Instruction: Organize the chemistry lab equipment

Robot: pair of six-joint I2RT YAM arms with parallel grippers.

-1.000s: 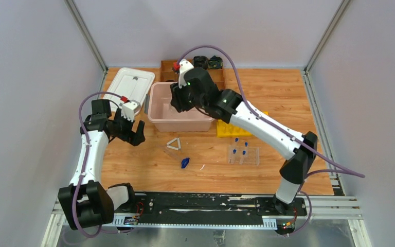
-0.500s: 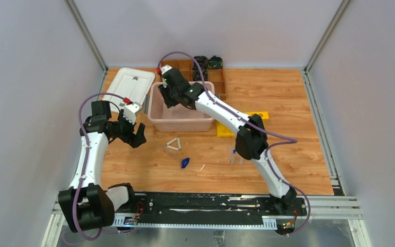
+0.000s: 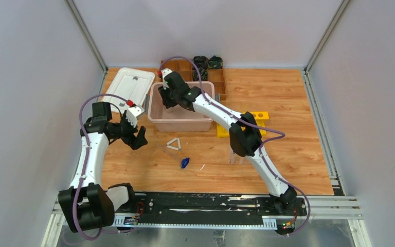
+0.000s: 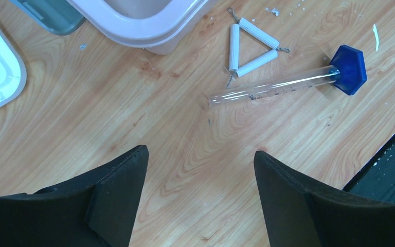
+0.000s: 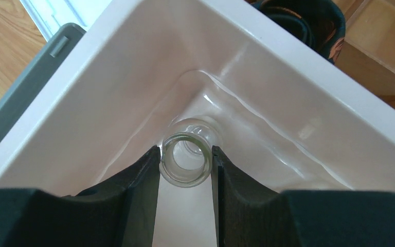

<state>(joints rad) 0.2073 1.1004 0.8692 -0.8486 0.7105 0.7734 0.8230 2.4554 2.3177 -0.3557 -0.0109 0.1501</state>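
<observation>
My right gripper (image 5: 185,149) is shut on the neck of a clear glass flask (image 5: 185,180), held inside the far-left corner of the pink bin (image 5: 267,87); it also shows in the top view (image 3: 167,99). My left gripper (image 4: 200,154) is open and empty over bare wood, left of the white triangle (image 4: 249,46) and a clear tube (image 4: 277,87) with a blue hexagonal base (image 4: 348,69). In the top view the left gripper (image 3: 136,139), triangle (image 3: 173,144) and blue piece (image 3: 185,162) lie in front of the bin (image 3: 181,125). The tube rack is mostly hidden behind my right arm.
A white lid (image 3: 128,85) lies at the back left, beside the bin. A wooden organizer (image 3: 218,77) stands behind the bin. A yellow piece (image 3: 259,116) lies right of the bin. The black base rail runs along the near edge.
My right arm has lowered the flask into the bin's far-left corner. My left gripper has shifted slightly and stayed open.
</observation>
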